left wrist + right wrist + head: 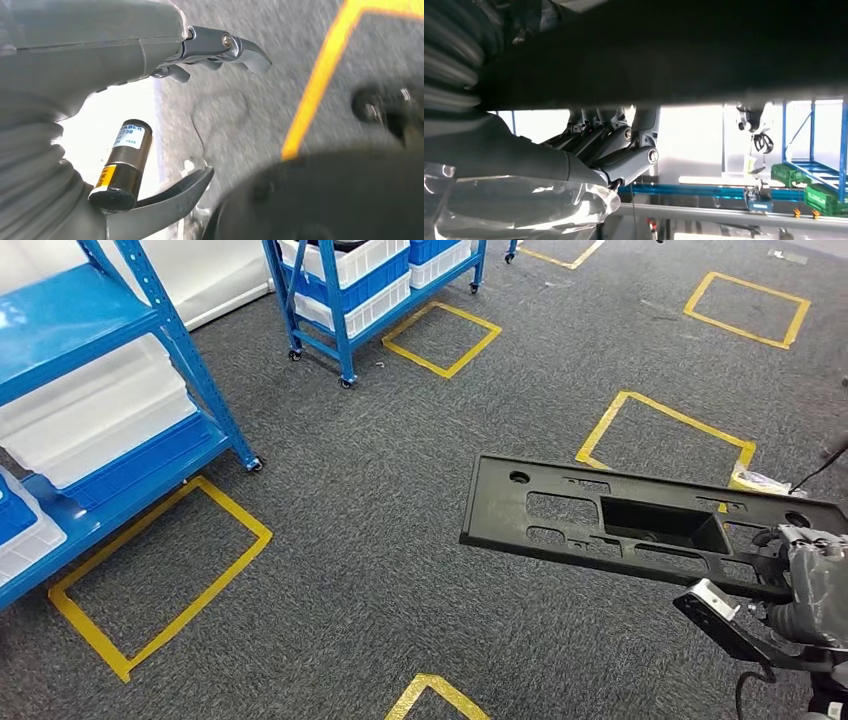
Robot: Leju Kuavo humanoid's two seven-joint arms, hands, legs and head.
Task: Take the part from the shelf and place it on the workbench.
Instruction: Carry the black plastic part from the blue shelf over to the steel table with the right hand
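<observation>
yellow tape squares [160,570] on grey carpet [380,490].

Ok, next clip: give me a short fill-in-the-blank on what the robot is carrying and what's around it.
1. The black part is held by the robot's ____ hand.
2. The squares taped on the carpet are ____.
3. The shelving racks have frames painted ____.
4. The left hand holds ____.

Missing words: right; yellow; blue; nothing

A workshop or warehouse floor. Blue wheeled metal shelving racks [345,300] carry white and blue plastic bins [360,260], standing on grey carpet [360,500]. Yellow tape squares [160,570] mark parking bays on the floor
</observation>
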